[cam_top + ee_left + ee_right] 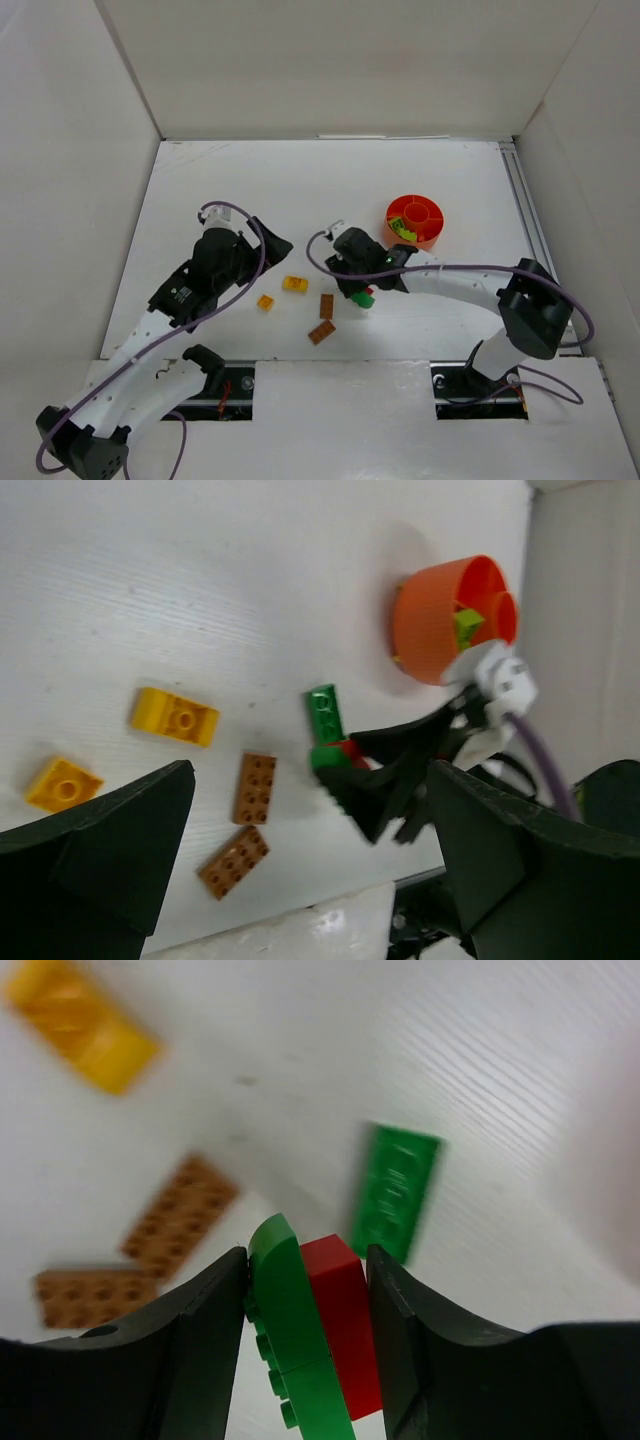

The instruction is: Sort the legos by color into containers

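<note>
My right gripper (308, 1272) is shut on two legos pressed side by side, a green curved brick (288, 1332) and a red brick (346, 1328). In the top view it (362, 294) hovers low over the table middle. A flat green brick (397, 1192) lies on the table just beyond it. Left of it lie a yellow brick (294, 284), an orange-yellow brick (265, 302) and two brown plates (326, 306) (320, 332). The orange-red bowl (432, 232) stands to the right, with a lime brick (403, 228) inside. My left gripper (272, 240) is open and holds nothing, above the yellow brick.
White walls close off the table at the back and both sides. A rail (528, 225) runs along the right edge. Cables loop over both arms. The left wrist view shows the bowl (432, 620) beyond the right gripper's fingers (385, 785).
</note>
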`<action>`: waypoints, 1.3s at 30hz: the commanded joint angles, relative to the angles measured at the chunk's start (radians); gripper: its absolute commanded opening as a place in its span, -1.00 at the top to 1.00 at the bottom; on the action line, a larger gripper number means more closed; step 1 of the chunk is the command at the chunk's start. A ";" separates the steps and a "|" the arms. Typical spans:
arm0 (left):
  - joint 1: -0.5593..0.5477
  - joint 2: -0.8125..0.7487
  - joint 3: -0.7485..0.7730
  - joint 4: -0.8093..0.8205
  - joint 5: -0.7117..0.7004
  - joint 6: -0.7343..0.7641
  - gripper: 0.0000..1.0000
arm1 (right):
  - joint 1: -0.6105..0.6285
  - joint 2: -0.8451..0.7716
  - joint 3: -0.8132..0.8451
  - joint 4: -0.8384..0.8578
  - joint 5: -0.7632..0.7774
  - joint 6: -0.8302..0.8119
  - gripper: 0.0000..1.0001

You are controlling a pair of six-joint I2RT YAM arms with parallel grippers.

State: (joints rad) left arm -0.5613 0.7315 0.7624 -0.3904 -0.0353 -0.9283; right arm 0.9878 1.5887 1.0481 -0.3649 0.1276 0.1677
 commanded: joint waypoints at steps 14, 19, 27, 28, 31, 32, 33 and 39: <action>-0.064 0.181 -0.009 0.016 -0.026 0.077 -1.00 | -0.109 -0.001 -0.106 -0.138 0.164 0.474 -0.27; -0.110 0.169 -0.034 0.038 -0.026 0.036 -1.00 | -0.109 -0.094 -0.106 -0.149 0.164 0.463 -0.65; -0.435 0.366 0.040 0.157 -0.144 -0.017 -0.92 | -0.300 -0.365 -0.163 -0.246 0.161 0.347 -0.68; -0.512 0.443 0.076 0.177 -0.156 0.012 -0.92 | -0.342 -0.396 -0.177 -0.246 0.146 0.323 -0.68; -0.577 0.606 0.133 0.202 -0.201 0.115 -0.99 | -0.497 -0.519 -0.207 -0.275 0.135 0.248 -0.70; -0.607 0.644 0.170 0.202 -0.215 0.115 -0.99 | -0.524 -0.548 -0.220 -0.275 0.123 0.234 -0.70; -0.624 0.675 0.181 0.220 -0.224 0.126 -0.99 | -0.569 -0.574 -0.220 -0.285 0.122 0.221 -0.70; -0.670 0.917 0.319 0.225 -0.247 0.118 -0.95 | -0.676 -0.651 -0.232 -0.298 0.078 0.124 -0.73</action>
State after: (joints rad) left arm -1.2087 1.6024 0.9958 -0.1894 -0.2211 -0.8318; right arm 0.3462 0.9443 0.8177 -0.6487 0.2443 0.3717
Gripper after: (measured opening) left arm 0.985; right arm 0.864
